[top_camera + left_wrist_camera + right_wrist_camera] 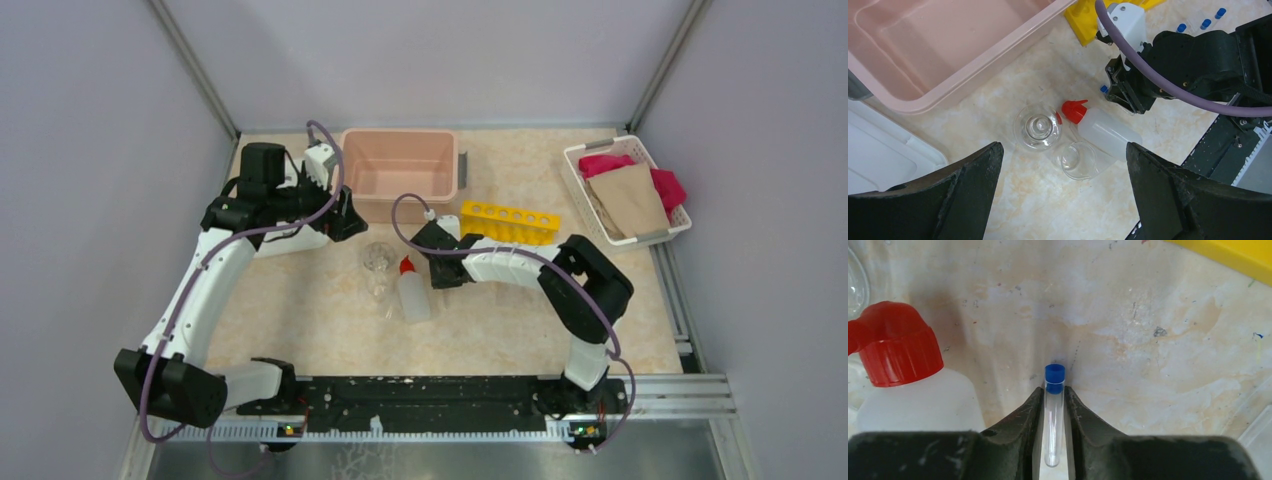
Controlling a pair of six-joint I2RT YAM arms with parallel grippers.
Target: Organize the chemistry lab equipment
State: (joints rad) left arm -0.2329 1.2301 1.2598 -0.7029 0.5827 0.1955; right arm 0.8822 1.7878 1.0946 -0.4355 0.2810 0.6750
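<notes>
The right fingers (1020, 427) clamp one slim clear blue-capped tube (1053, 420), just beside the white squeeze bottle (918, 405) lying red-nozzled on the marbled bench (1148, 350). The left fingers (968, 192) gape wide above a round glass flask (1038, 127). Three more capped tubes (1205, 23) lie near the yellow rack (1083, 22).

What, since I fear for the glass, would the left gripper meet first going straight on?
Probably the clear glass flask, which sits well below the open left gripper's fingers; a second glass piece lies beside it, and depth is unclear.
</notes>
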